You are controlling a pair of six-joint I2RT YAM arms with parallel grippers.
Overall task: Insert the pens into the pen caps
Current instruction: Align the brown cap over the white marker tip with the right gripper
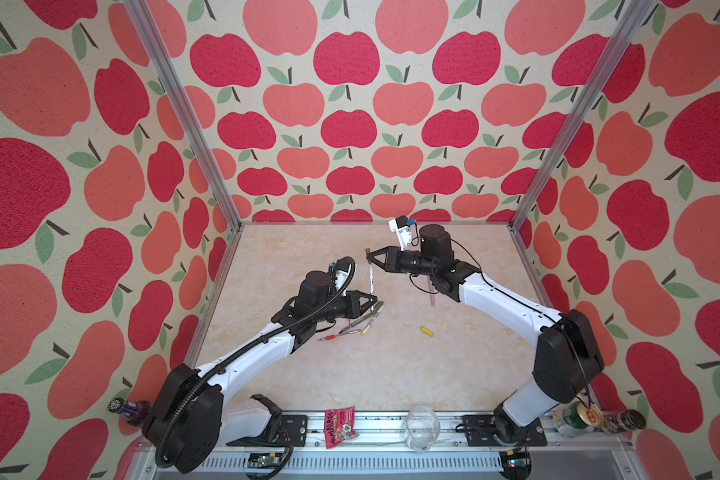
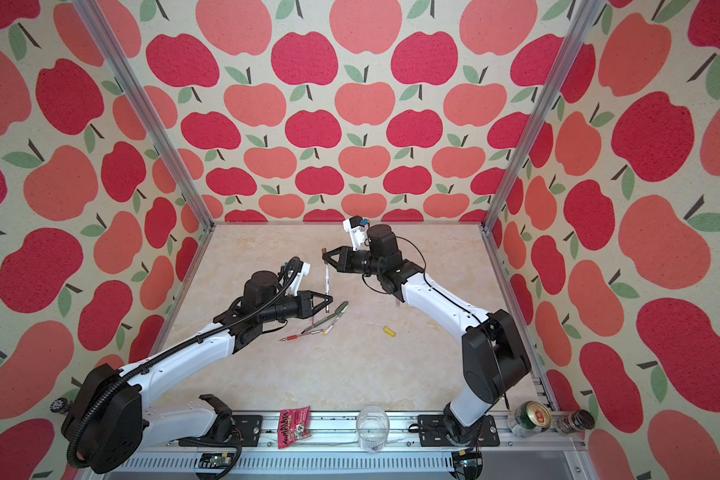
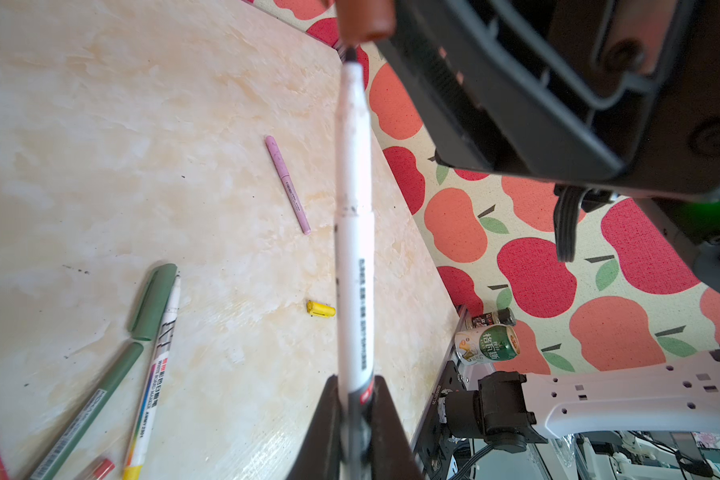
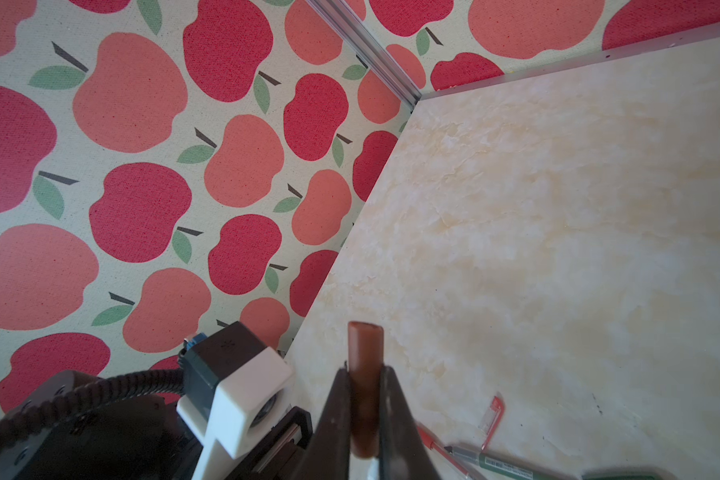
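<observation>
My left gripper (image 1: pixel 373 297) (image 3: pixel 356 399) is shut on the rear end of a white-barrelled pen (image 1: pixel 371 277) (image 3: pixel 354 249), which points away toward the back wall. Its dark tip sits just short of the open mouth of the brown pen cap (image 3: pixel 364 20) (image 1: pixel 368 252). My right gripper (image 1: pixel 369 257) (image 4: pixel 364 374) is shut on that cap (image 4: pixel 364 353). On the table lie a yellow cap (image 1: pixel 427 331), a lilac pen (image 3: pixel 287 185), a green pen (image 3: pixel 88 415) with a green cap (image 3: pixel 154 301) at its rear, a yellow-ended white pen (image 3: pixel 154 374) and a red pen (image 1: pixel 333 336).
A clear red-clipped cap (image 4: pixel 493 415) lies beside the red pen. On the front rail stand a snack packet (image 1: pixel 339 426), a clear cup (image 1: pixel 422 428), a can (image 1: pixel 587 415) and a bottle at each corner (image 1: pixel 129 409) (image 1: pixel 626 419). Apple-patterned walls close three sides.
</observation>
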